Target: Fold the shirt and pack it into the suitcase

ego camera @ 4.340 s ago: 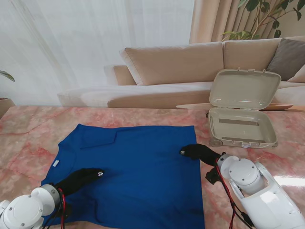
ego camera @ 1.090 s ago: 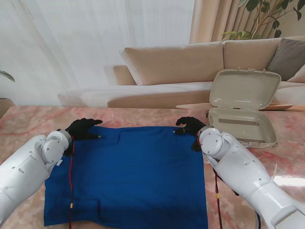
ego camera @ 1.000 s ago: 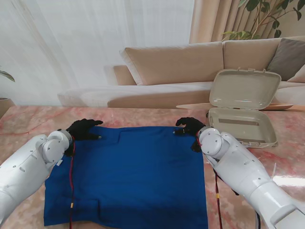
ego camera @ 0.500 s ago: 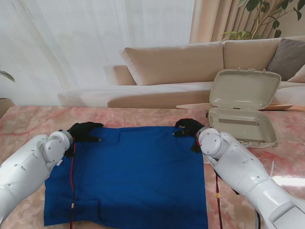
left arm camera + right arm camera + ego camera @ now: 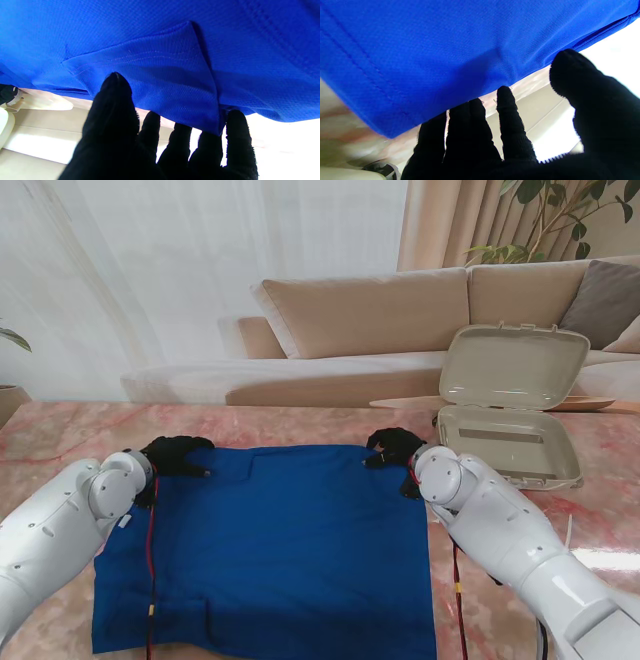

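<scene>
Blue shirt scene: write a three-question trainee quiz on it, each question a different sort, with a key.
1. True or false: the suitcase stands with its lid shut.
2. Multiple choice: the left hand and right hand are at the blue shirt's A) edge nearest me, B) edge farthest from me, C) middle.
3. Fill in: the suitcase stands on the robot's ____ side of the shirt.

Key: 1 false, the lid is open. 2 B. 3 right.
</scene>
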